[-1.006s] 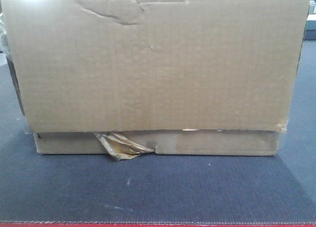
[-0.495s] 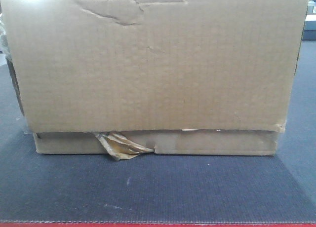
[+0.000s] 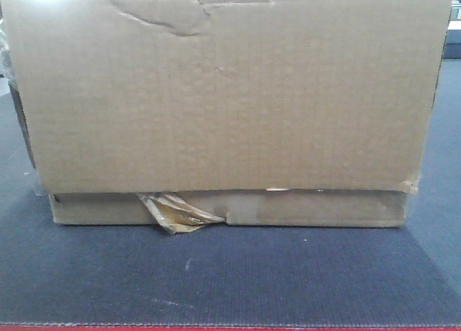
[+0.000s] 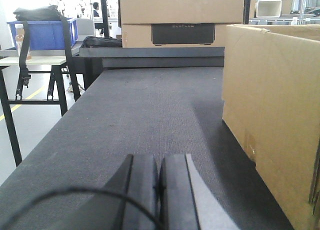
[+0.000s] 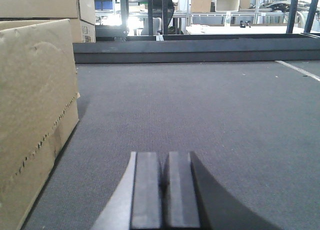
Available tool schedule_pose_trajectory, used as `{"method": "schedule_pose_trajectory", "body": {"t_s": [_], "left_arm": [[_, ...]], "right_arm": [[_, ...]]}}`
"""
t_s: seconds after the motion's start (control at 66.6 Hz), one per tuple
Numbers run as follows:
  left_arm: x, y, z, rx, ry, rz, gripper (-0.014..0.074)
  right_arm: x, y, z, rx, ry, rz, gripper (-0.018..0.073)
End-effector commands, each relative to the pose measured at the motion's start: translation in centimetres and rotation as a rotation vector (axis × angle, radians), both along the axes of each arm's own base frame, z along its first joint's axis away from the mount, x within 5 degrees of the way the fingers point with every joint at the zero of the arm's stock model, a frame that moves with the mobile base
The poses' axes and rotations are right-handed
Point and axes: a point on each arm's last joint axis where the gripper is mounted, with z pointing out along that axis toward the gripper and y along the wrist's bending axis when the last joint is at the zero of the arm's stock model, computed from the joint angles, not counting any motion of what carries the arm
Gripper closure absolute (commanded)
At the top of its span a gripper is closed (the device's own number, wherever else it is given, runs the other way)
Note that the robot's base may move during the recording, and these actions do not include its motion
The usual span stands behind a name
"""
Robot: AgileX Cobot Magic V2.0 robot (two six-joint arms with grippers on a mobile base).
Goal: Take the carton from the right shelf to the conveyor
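Large brown corrugated cardboard carton (image 3: 223,93) on dark blue-grey fabric conveyor (image 3: 216,273): bulky, stiff, crushable; squeeze opposite side walls. Left pincer (image 4: 159,182), right pincer (image 5: 164,182) pressed together, empty.

the left gripper (image 4: 159,182) hangs low over the belt (image 4: 145,110), its two dark pads pressed together, gripping nothing. the right gripper (image 5: 163,187) sits likewise low over the belt, pads together, also gripping nothing.
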Motion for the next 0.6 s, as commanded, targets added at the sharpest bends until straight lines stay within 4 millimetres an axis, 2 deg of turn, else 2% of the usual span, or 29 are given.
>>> {"method": "schedule_pose_trajectory", "body": {"t_s": [0.0,0.586], "left_arm": [[-0.06,0.02,0.3,-0.002,-0.031,0.004,0.0592],[-0.06,0.02,0.3,-0.002,-0.031,0.004,0.0592]], "right_arm": [[-0.02,-0.03,0.25,-0.002,-0.027,-0.005,0.0627],[-0.02,-0.03,0.27,-0.002,-0.029,-0.005,0.0627]]}}
